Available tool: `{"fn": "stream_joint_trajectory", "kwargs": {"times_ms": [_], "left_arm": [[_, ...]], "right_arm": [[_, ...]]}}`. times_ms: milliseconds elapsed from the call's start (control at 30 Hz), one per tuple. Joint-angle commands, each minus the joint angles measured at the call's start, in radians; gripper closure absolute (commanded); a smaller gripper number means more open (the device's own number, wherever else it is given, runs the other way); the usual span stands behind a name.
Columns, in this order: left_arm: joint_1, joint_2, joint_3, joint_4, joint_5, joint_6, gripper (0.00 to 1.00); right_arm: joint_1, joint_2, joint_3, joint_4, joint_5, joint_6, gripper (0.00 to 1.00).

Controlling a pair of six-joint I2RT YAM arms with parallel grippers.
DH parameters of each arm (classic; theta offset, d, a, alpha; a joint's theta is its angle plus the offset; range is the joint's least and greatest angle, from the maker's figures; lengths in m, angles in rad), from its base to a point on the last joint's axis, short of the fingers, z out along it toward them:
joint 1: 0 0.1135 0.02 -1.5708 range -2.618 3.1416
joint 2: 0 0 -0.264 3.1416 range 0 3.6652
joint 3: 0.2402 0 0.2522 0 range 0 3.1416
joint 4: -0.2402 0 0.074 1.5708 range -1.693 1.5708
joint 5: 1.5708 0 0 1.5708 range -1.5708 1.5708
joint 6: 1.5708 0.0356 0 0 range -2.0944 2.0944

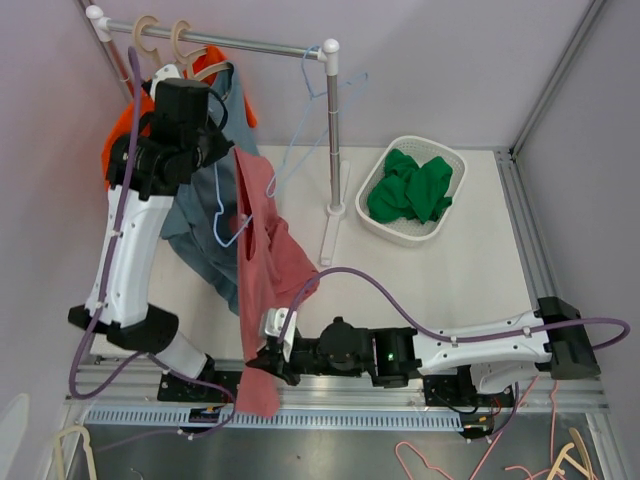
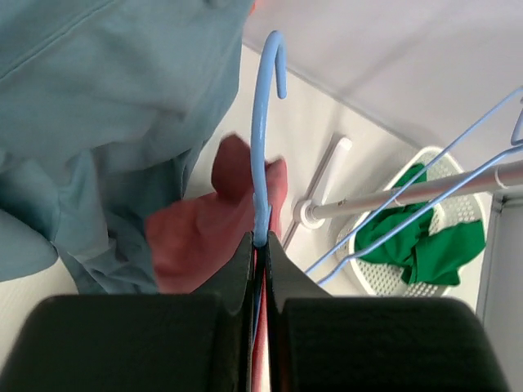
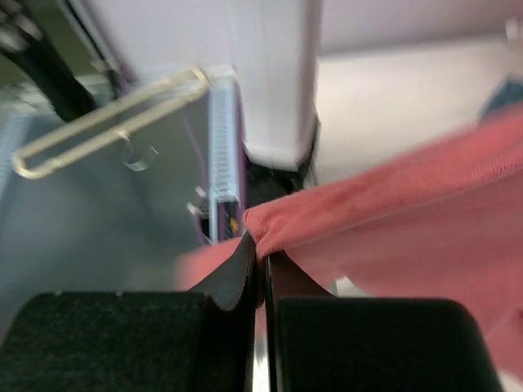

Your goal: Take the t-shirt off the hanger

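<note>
White table (image 1: 460,290), pale lilac walls (image 1: 450,60) — rack (image 1: 230,42) upper left, basket (image 1: 398,236) upper right.
Red t-shirt (image 1: 262,262) stretches down centre-left — left gripper (image 2: 260,241) clamped on blue hanger (image 2: 261,139), right gripper (image 3: 263,255) pinching its hem at lower centre.

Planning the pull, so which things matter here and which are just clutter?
Job: red shirt, blue hanger, left gripper, right gripper.
Clutter: teal shirt, orange garment, rack, basket, green cloth.
</note>
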Motion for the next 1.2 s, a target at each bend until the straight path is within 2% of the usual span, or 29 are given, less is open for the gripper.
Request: {"fn": "stream_joint_trajectory", "kwargs": {"times_ms": [0,67,100,167,200,267,300,367,400,433,500,533,600,700,800,833,867,933,967,1067,1167], "left_arm": [[0.023,0.064,0.202,-0.032,0.038,0.038,1.00],[0.021,0.045,0.198,-0.045,0.091,0.057,0.99],[0.014,-0.013,0.122,-0.054,0.166,0.075,0.99],[-0.029,-0.114,0.030,-0.024,0.196,0.112,0.99],[-0.045,-0.262,-0.211,0.018,0.226,0.134,1.00],[-0.054,-0.433,-0.367,0.127,0.297,0.206,0.99],[-0.054,-0.590,-0.581,0.206,0.333,0.218,0.99],[-0.054,-0.721,-0.671,0.236,0.361,0.261,0.99],[-0.054,-0.769,-0.723,0.216,0.345,0.270,0.99],[-0.054,-0.844,-0.727,0.190,0.337,0.281,0.99],[-0.054,-0.896,-0.712,0.109,0.332,0.302,0.99],[-0.054,-0.918,-0.704,0.081,0.314,0.318,0.99],[-0.054,-0.967,-0.689,0.023,0.276,0.319,0.99],[-0.054,-1.016,-0.728,0.023,0.217,0.316,0.99],[-0.054,-1.033,-0.804,0.078,0.219,0.306,0.99],[-0.054,-1.029,-0.820,0.092,0.228,0.301,0.99],[-0.054,-1.024,-0.863,0.127,0.254,0.293,0.99],[-0.054,-1.006,-0.893,0.171,0.301,0.281,0.99],[-0.054,-1.001,-0.934,0.216,0.327,0.275,0.99],[-0.054,-0.987,-0.981,0.289,0.407,0.253,1.00],[-0.054,-0.967,-0.989,0.314,0.417,0.247,0.99]], "right_arm": [[0.011,0.041,-0.092,-0.068,0.052,0.094,1.00],[-0.027,0.061,-0.116,-0.068,0.127,0.122,1.00],[-0.046,0.060,-0.118,-0.074,0.144,0.138,1.00],[-0.090,0.046,-0.110,-0.086,0.190,0.182,1.00],[-0.133,0.041,-0.103,-0.113,0.199,0.193,1.00],[-0.166,0.029,-0.072,-0.156,0.268,0.222,1.00],[-0.204,0.024,-0.061,-0.217,0.293,0.239,1.00],[-0.254,0.017,-0.044,-0.297,0.352,0.303,1.00],[-0.322,-0.002,-0.041,-0.349,0.359,0.323,1.00],[-0.362,-0.016,-0.044,-0.371,0.363,0.342,1.00],[-0.451,-0.046,-0.049,-0.428,0.354,0.404,1.00],[-0.539,-0.086,-0.049,-0.443,0.341,0.417,1.00],[-0.598,-0.134,-0.052,-0.465,0.350,0.425,1.00],[-0.660,-0.223,-0.023,-0.450,0.370,0.348,1.00],[-0.724,-0.227,0.151,-0.472,0.359,0.217,1.00],[-0.738,-0.223,0.198,-0.445,0.344,0.166,1.00],[-0.753,-0.223,0.254,-0.339,0.315,0.109,1.00],[-0.762,-0.226,0.261,-0.159,0.305,-0.071,1.00],[-0.773,-0.206,0.285,-0.034,0.310,-0.109,1.00],[-0.902,-0.142,0.440,0.050,0.154,-0.143,1.00],[-0.997,-0.051,0.581,0.145,0.089,-0.166,1.00]]}}
